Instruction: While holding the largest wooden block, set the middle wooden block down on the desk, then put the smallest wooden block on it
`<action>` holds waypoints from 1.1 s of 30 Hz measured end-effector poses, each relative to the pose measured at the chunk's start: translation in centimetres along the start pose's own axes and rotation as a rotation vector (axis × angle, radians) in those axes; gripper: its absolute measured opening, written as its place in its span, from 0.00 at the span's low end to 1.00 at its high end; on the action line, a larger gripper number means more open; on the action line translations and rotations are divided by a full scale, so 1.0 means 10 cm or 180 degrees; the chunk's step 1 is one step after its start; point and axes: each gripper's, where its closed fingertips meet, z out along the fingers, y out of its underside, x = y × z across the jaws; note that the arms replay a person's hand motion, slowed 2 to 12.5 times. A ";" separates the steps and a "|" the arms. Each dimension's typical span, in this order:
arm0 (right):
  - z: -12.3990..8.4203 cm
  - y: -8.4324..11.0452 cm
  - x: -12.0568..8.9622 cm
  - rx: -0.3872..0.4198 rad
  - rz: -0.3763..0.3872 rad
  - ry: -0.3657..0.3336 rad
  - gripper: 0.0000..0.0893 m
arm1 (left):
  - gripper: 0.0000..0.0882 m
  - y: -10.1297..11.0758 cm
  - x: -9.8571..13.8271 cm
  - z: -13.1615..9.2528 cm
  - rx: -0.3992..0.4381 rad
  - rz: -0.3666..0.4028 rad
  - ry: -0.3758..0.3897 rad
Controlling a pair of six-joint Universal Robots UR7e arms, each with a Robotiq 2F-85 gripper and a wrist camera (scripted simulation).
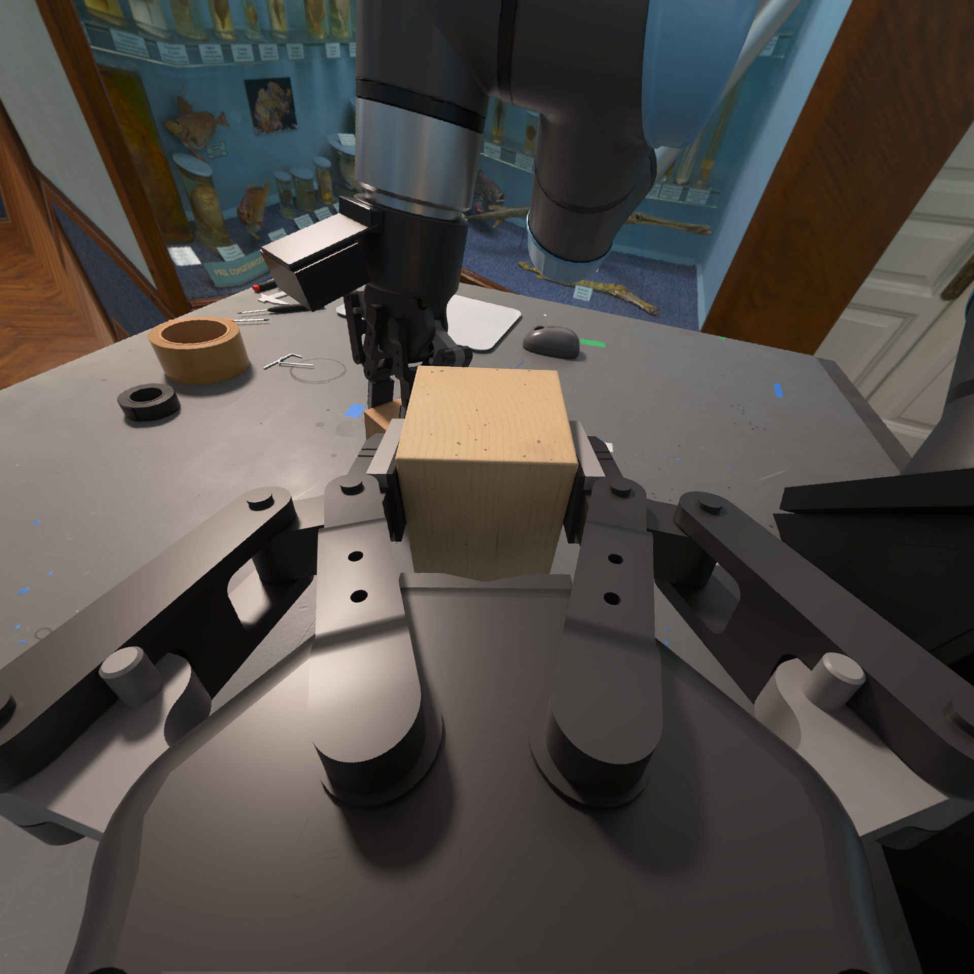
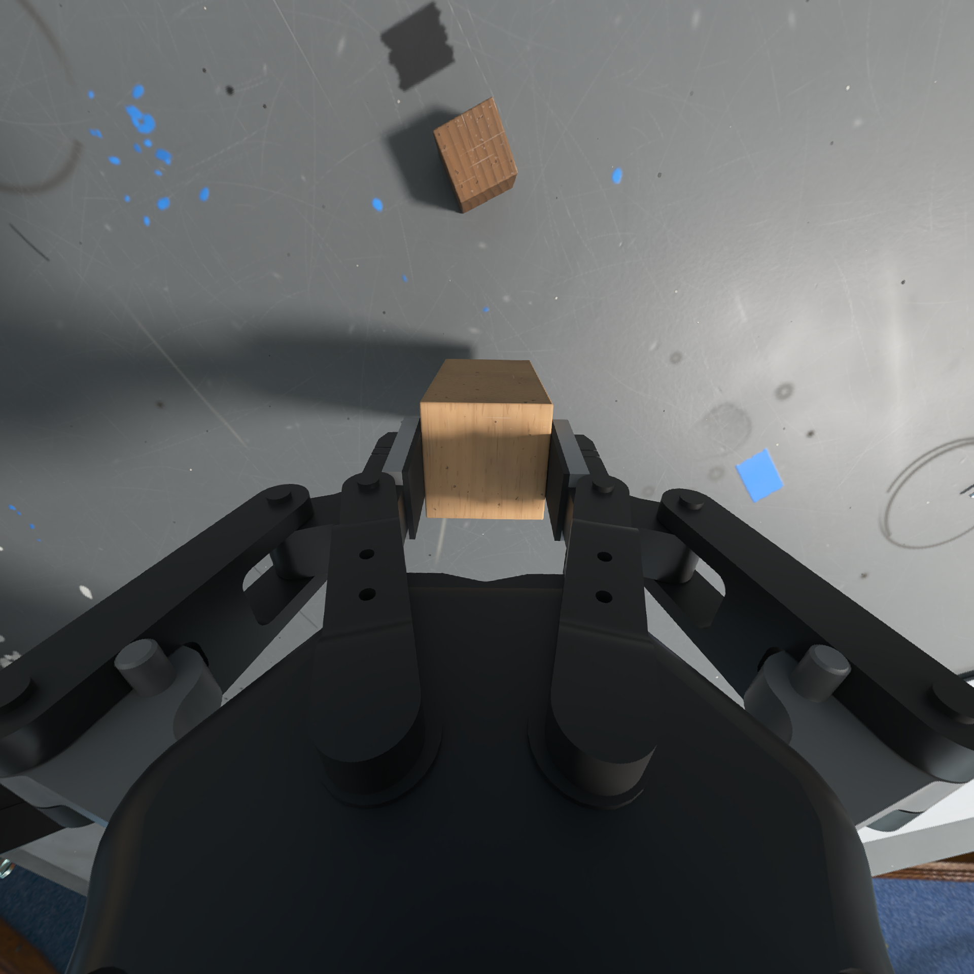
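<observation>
Left wrist view: the left gripper [image 1: 485, 469] clamps the largest wooden block [image 1: 482, 474] between its pads, above the grey desk [image 1: 158, 500]. Beyond it the other arm's gripper [image 1: 390, 379] reaches down, a block partly hidden behind.

Right wrist view: the right gripper [image 2: 486, 464] grips the middle wooden block [image 2: 485, 448] above the desk [image 2: 738, 263]. The smallest wooden block [image 2: 474, 153] lies on the desk well ahead of the fingertips, apart from them
</observation>
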 end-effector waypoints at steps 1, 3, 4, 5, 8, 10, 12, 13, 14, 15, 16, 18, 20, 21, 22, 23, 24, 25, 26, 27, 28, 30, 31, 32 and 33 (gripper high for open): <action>0.01 0.00 0.00 -0.0002 -0.0006 -0.0004 0.44 | 0.53 0.00 0.00 0.00 0.0000 0.0002 -0.0001; 0.03 -0.01 0.00 -0.0005 -0.0014 -0.0013 0.44 | 0.53 0.00 0.00 0.00 -0.0001 0.0006 -0.0004; 0.04 -0.01 0.01 -0.0008 -0.0016 -0.0018 0.44 | 0.53 0.00 0.00 0.00 -0.0001 0.0008 -0.0005; 0.05 -0.01 0.01 -0.0013 -0.0018 -0.0022 0.44 | 0.53 0.00 0.00 0.00 -0.0001 0.0010 -0.0007; 0.09 0.00 0.02 -0.0032 -0.0018 -0.0029 0.44 | 0.53 0.01 -0.01 0.01 -0.0004 0.0012 -0.0007; 0.11 0.00 0.03 -0.0038 -0.0015 -0.0034 0.44 | 0.53 0.01 -0.01 0.01 -0.0006 0.0013 -0.0006; 0.13 0.01 0.03 -0.0035 -0.0013 -0.0050 0.44 | 0.53 0.01 -0.01 0.02 -0.0009 0.0013 -0.0005; 0.14 0.00 0.03 -0.0031 -0.0012 -0.0061 0.44 | 0.53 0.02 -0.01 0.02 -0.0011 0.0012 -0.0003; 0.15 0.00 0.03 -0.0026 -0.0011 -0.0069 0.44 | 0.53 0.02 -0.01 0.02 -0.0013 0.0011 -0.0001; 0.16 0.00 0.03 -0.0020 -0.0009 -0.0075 0.44 | 0.53 0.02 -0.01 0.03 -0.0016 0.0010 0.0001; 0.16 0.00 0.04 -0.0015 -0.0007 -0.0077 0.44 | 0.53 0.03 -0.01 0.03 -0.0018 0.0009 0.0003; 0.17 0.00 0.05 -0.0008 -0.0003 -0.0075 0.44 | 0.53 0.03 -0.01 0.04 -0.0022 0.0008 0.0007; 0.19 0.01 0.05 -0.0007 -0.0001 -0.0075 0.44 | 0.53 0.04 -0.01 0.04 -0.0027 0.0008 0.0011; 0.19 0.01 0.05 -0.0006 -0.0001 -0.0078 0.44 | 0.53 0.04 -0.01 0.05 -0.0030 0.0008 0.0013; 0.20 0.01 0.05 -0.0006 -0.0002 -0.0081 0.44 | 0.53 0.04 -0.01 0.05 -0.0032 0.0009 0.0014; 0.20 0.01 0.05 -0.0006 -0.0003 -0.0084 0.44 | 0.53 0.05 -0.01 0.05 -0.0034 0.0009 0.0016; 0.21 0.01 0.05 -0.0007 -0.0004 -0.0086 0.44 | 0.53 0.05 -0.01 0.05 -0.0037 0.0009 0.0018; 0.21 0.01 0.05 -0.0008 -0.0005 -0.0088 0.44 | 0.53 0.05 -0.01 0.06 -0.0039 0.0008 0.0019; 0.22 0.01 0.05 -0.0011 -0.0008 -0.0090 0.44 | 0.53 0.06 -0.01 0.06 -0.0041 0.0008 0.0021; 0.22 0.01 0.05 -0.0015 -0.0011 -0.0093 0.44 | 0.53 0.06 -0.01 0.06 -0.0043 0.0007 0.0023; 0.22 0.01 0.05 -0.0018 -0.0015 -0.0098 0.44 | 0.53 0.06 -0.01 0.06 -0.0045 0.0006 0.0025; 0.23 0.01 0.05 -0.0022 -0.0023 -0.0104 0.44 | 0.53 0.06 -0.01 0.07 -0.0048 0.0005 0.0028; 0.23 0.01 0.05 -0.0023 -0.0026 -0.0106 0.44 | 0.53 0.07 -0.01 0.07 -0.0049 0.0004 0.0029; 0.23 0.01 0.05 -0.0023 -0.0028 -0.0104 0.44 | 0.53 0.07 -0.01 0.07 -0.0050 0.0003 0.0029; 0.23 0.01 0.05 -0.0022 -0.0031 -0.0101 0.44 | 0.53 0.07 -0.01 0.07 -0.0050 0.0002 0.0030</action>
